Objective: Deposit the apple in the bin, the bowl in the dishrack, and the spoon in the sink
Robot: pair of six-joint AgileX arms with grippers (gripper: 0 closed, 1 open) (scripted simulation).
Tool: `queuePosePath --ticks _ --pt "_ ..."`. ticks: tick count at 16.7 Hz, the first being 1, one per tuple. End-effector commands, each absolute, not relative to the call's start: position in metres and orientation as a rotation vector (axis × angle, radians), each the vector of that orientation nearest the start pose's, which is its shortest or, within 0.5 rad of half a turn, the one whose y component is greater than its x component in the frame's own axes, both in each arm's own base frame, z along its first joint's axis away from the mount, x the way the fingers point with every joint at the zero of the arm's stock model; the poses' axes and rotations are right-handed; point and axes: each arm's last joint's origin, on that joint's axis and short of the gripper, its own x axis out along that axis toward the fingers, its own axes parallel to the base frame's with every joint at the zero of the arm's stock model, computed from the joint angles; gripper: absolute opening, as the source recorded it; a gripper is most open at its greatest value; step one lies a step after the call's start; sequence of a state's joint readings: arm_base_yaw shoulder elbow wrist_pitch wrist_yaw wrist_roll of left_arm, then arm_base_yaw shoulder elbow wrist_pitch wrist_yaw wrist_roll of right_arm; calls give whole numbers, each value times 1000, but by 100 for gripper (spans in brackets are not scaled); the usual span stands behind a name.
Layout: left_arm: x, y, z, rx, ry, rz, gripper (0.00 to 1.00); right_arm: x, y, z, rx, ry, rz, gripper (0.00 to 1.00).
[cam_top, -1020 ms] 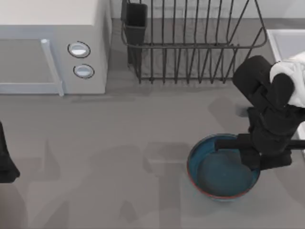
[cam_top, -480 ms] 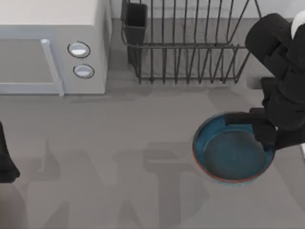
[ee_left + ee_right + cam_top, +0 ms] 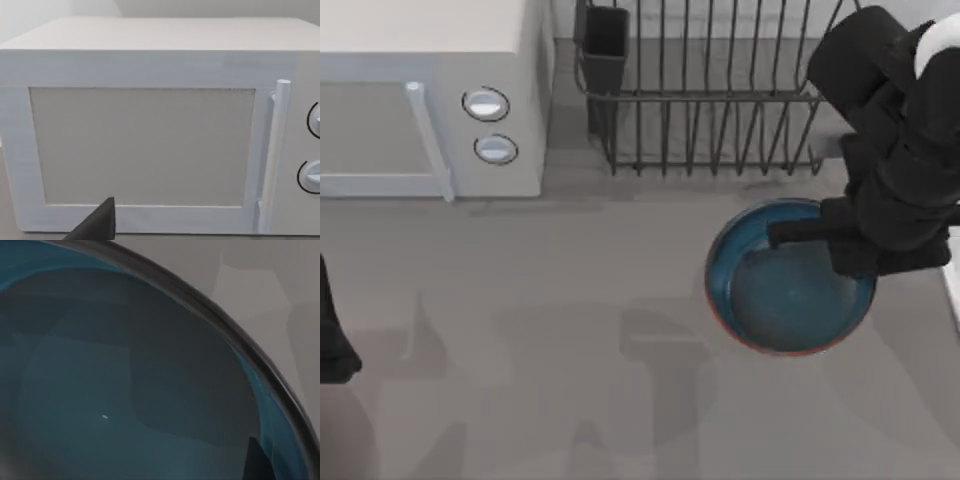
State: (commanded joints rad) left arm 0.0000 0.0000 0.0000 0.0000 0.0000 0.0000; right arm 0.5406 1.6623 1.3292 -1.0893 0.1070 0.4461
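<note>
Parked at the top view's left edge, well away from the action: left arm, dark end (image 3: 332,345) just showing, state of its fingers impossible to tell; from its wrist camera, one dark fingertip (image 3: 97,222) low in front of the white microwave (image 3: 150,125) with door handle and two knobs. Farther in, right of centre on the grey table (image 3: 520,330): blue bowl (image 3: 790,285) with reddish-brown rim, lifted and tilted slightly. Clamped on the bowl's right-hand rim: right gripper (image 3: 855,250), fingers pinching the wall. Up close in the right wrist view: greyish-blue bowl inside (image 3: 125,390) and dark rim curving across, grey tabletop beyond. Just behind the bowl: dark wire dishrack (image 3: 720,95), black utensil cup (image 3: 605,40) at its left corner. Left of the rack, against the back: microwave (image 3: 430,100).
</note>
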Motion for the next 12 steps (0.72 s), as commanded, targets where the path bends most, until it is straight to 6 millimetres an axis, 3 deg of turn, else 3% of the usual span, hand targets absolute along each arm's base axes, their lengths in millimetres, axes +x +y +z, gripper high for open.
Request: queuePosePath --ticks 6,9,12 --pt "106 -1 160 0 0 0 100 264 226 293 -248 754 136 0" --pt "106 -1 160 0 0 0 100 245 255 334 -221 412 113 0" --pt "106 -1 160 0 0 0 100 216 267 377 -127 162 54 0"
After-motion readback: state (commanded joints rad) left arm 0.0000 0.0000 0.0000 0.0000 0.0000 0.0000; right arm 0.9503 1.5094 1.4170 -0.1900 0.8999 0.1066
